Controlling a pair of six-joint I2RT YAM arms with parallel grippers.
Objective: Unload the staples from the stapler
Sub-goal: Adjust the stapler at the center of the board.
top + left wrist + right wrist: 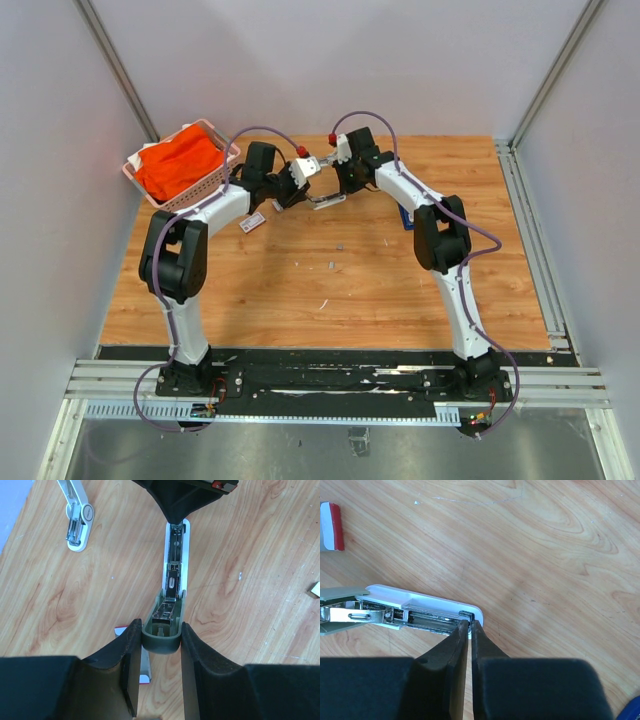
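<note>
The wooden table (300, 290) is the biggest thing here. Far to the left of the left pincer (161, 630) is a pink basket (203, 190) with an orange cloth (180, 165) in it. The two pincers meet over the back part of the table with the stapler (172, 580) between them. The stapler is white with a dark end and lies open, so its shiny metal track shows. The left pincer is closed part way and squeezes the dark end between its two fingers. The right pincer (470, 625) is nearly shut, with only a thin crack, and its tips touch the other end of the track. I cannot tell if it holds anything there, or if staples are in the track. A second stapler (77, 522), also white, lies on the table near the left pincer, off to one side. A small white box (331, 526) with a red end lies just under the left pincer.
</note>
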